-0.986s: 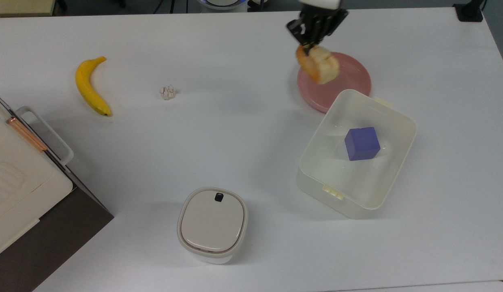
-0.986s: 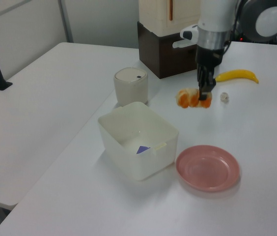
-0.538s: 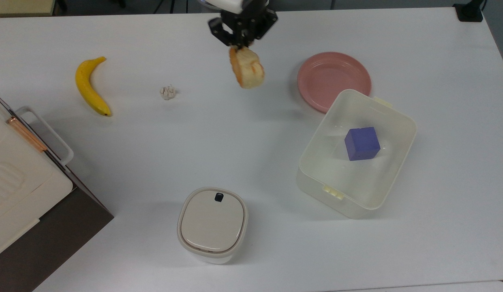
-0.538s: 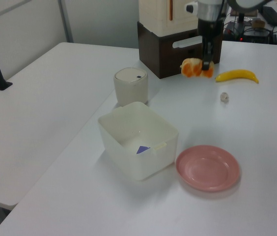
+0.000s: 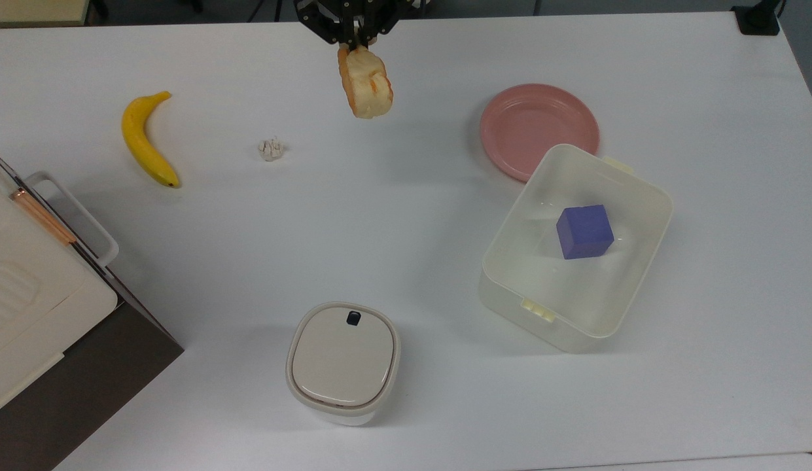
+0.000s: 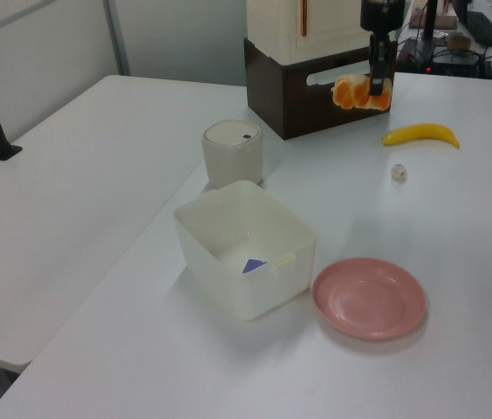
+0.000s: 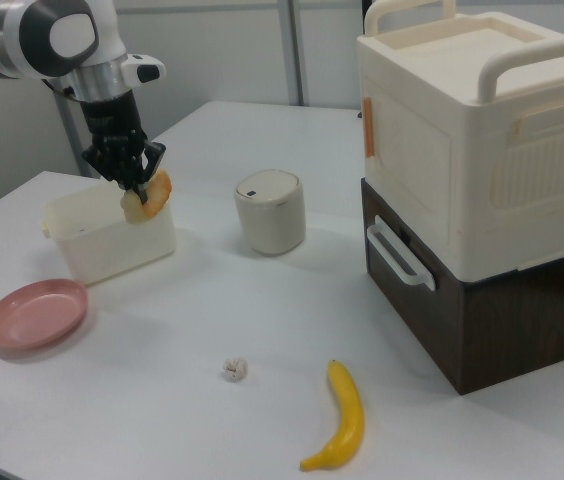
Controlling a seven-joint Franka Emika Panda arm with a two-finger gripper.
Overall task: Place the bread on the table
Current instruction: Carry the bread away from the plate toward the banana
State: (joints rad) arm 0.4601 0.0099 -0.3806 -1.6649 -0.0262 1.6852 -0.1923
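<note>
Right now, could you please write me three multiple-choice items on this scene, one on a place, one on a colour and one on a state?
1. Where is the bread?
A. on the plate
B. held above the table
C. in the bin

2. What colour is the block in the bin?
A. purple-blue
B. green
C. red

3. What is the state of the plate?
A. holding the banana
B. flipped over
C. bare

Answers:
1 B: the gripper is shut on the bread, which hangs above the table, between the wad and the plate in the top view.
2 A: the block shows purple-blue in the top view.
3 C: nothing lies on the plate; the banana lies on the table far from it.
</note>
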